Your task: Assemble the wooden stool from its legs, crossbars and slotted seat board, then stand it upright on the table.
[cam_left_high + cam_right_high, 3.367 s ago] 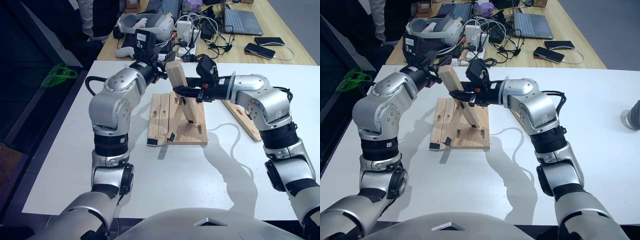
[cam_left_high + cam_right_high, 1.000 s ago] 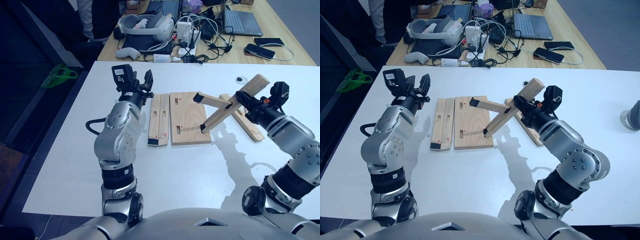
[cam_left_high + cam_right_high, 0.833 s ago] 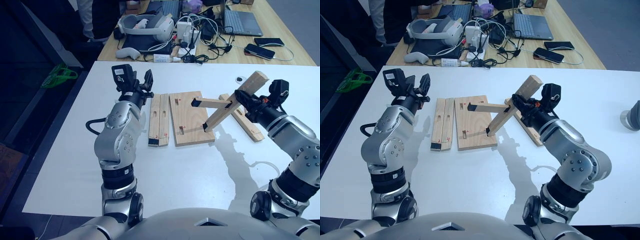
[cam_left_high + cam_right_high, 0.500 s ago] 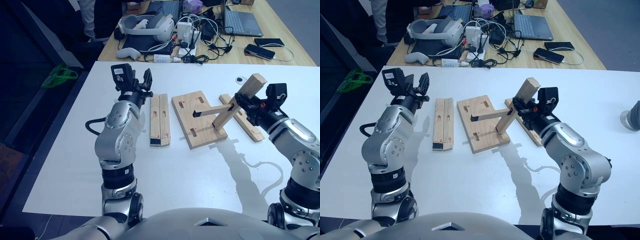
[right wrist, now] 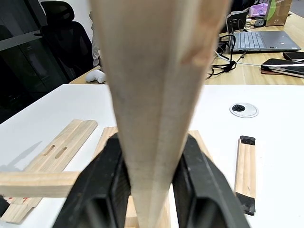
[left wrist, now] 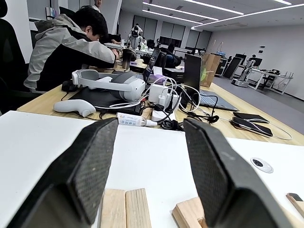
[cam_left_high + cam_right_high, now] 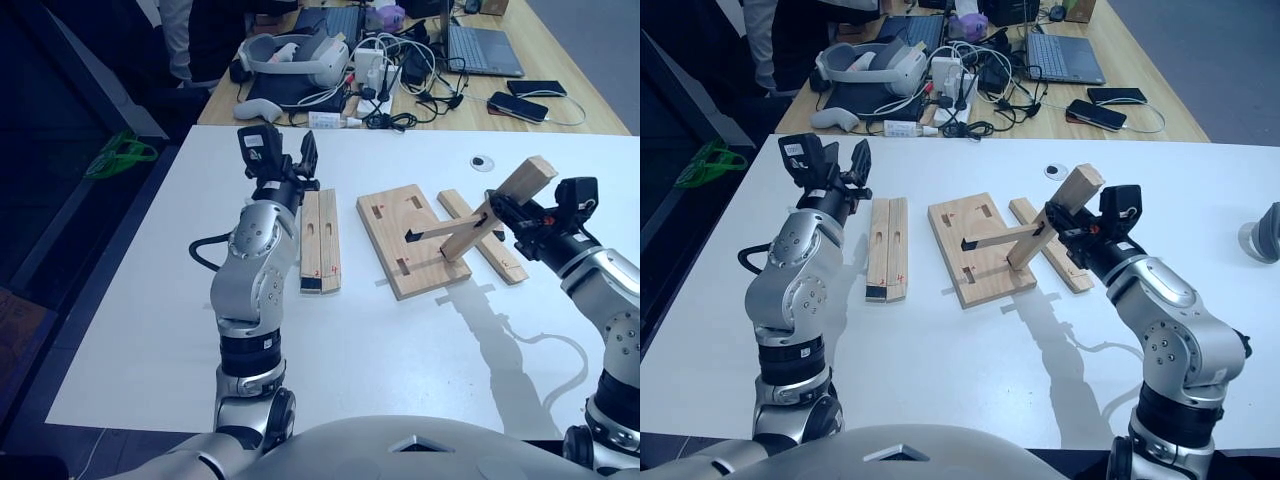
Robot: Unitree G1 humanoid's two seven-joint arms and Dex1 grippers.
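Note:
The slotted seat board point(image 7: 397, 250) lies flat mid-table, turned at an angle. My right gripper point(image 7: 503, 210) is shut on a wooden leg point(image 7: 520, 188) that slants down onto the board's right side. A crossbar point(image 7: 440, 230) sticks out of the leg over the board. In the right wrist view the leg point(image 5: 156, 95) sits between both fingers point(image 5: 102, 190). Two slotted slats point(image 7: 318, 240) lie side by side left of the board. My left gripper point(image 7: 283, 165) is raised above the slats' far end, open and holding nothing. Another leg point(image 7: 490, 250) lies flat under the held one.
A round cable grommet point(image 7: 482, 160) sits in the table behind the board. The wooden desk point(image 7: 540, 50) beyond holds a headset, laptop, phones and cables. A grey object point(image 7: 1265, 232) stands at the table's far right. Bare white tabletop spreads in front.
The left gripper has let go of the leg and drawn back over the slats. The right gripper carried leg and crossbar rightward and lower; the seat board turned and slid right. The camera shifted slightly.

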